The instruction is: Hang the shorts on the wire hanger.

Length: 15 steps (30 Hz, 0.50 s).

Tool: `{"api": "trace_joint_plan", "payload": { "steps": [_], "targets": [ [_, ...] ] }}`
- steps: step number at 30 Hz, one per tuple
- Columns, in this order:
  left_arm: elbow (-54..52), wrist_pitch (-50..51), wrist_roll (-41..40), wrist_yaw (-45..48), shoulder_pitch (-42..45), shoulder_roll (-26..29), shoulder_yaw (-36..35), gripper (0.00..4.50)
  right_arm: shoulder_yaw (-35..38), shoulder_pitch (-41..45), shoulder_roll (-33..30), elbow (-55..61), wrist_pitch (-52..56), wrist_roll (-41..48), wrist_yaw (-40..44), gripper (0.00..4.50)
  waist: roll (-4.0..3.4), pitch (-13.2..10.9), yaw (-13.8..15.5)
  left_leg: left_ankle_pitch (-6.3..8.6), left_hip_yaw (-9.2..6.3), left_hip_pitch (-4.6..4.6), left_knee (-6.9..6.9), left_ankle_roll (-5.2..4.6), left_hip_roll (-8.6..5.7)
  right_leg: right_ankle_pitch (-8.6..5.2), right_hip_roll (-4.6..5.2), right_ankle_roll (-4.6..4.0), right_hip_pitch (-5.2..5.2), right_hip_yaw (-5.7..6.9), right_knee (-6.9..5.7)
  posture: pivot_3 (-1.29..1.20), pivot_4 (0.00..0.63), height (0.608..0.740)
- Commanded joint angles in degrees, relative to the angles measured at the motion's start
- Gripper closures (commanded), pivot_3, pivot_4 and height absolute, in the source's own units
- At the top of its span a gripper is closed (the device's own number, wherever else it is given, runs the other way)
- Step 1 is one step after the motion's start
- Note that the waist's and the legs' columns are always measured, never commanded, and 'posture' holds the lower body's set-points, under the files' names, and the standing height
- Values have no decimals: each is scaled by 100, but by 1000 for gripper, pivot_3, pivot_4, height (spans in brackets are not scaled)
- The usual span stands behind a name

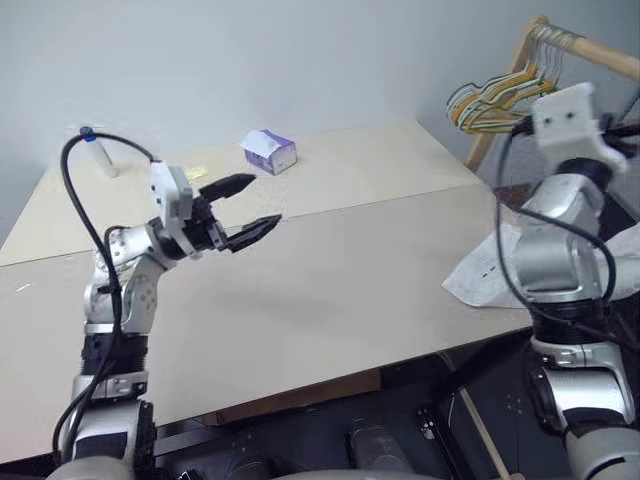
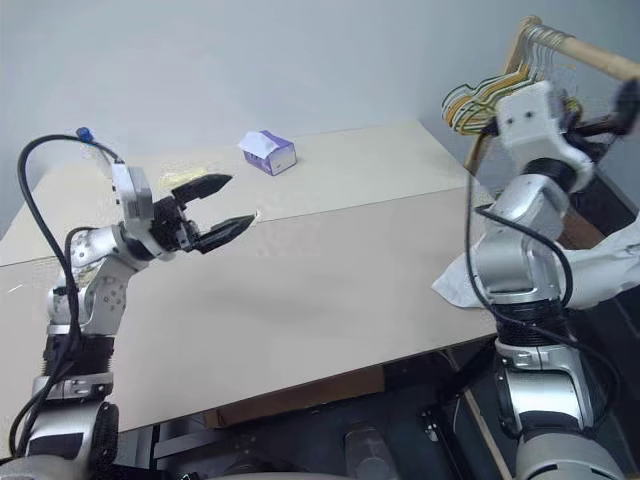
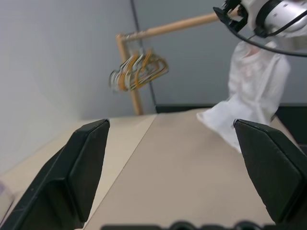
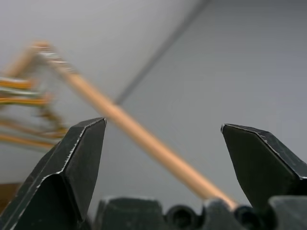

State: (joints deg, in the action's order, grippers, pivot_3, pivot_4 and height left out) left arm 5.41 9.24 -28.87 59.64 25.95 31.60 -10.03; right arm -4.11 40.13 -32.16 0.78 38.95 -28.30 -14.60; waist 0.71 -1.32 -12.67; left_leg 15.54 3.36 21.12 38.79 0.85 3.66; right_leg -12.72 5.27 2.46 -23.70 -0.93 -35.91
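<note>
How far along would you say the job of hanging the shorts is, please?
Nearly done or done, it seems: the shorts hang in the air below the wooden rail, one end trailing on the table. The hanger itself isn't discernible. Both tools, left and right, are open and empty.

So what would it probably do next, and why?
Probably draw the right gripper back from the wooden rail and lower both arms. Its fingers stand wide apart with nothing between them, and the shorts appear to hang by that rail beyond the table's far edge, so the job looks nearly done. The left gripper is open too, over the table, holding nothing.
</note>
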Motion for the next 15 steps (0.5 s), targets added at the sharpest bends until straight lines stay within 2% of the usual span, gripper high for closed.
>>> {"api": "trace_joint_plan", "payload": {
  "steps": [1,6,10,15],
  "targets": [
    [-352,35,180,-271,-287,240,-155,0,-16,-113,121,325,-239,512,1004,30,6,-2,90,0,0,0,0,0,0,0,0,0,0,1,0,-48,0,740],
    [-755,231,161,-598,-830,342,-228,0,-76,-623,-12,637,-308,1632,2988,30,16,-8,404,1,2,3,-2,-2,3,1,-1,-1,-2,10,3,4,0,740],
    [-1091,457,153,-673,-1210,505,-238,0,-615,-1097,-412,598,-727,1286,3448,30,20,-10,710,2,7,8,-2,-2,4,1,-1,-3,-10,15,5,47,0,740],
    [-1305,493,134,-827,-1404,507,-254,0,-792,-1328,-483,686,-930,1408,4030,30,22,-10,1019,1,16,19,1,-2,4,4,-5,-10,-31,13,-2,79,0,740]
  ]
}}
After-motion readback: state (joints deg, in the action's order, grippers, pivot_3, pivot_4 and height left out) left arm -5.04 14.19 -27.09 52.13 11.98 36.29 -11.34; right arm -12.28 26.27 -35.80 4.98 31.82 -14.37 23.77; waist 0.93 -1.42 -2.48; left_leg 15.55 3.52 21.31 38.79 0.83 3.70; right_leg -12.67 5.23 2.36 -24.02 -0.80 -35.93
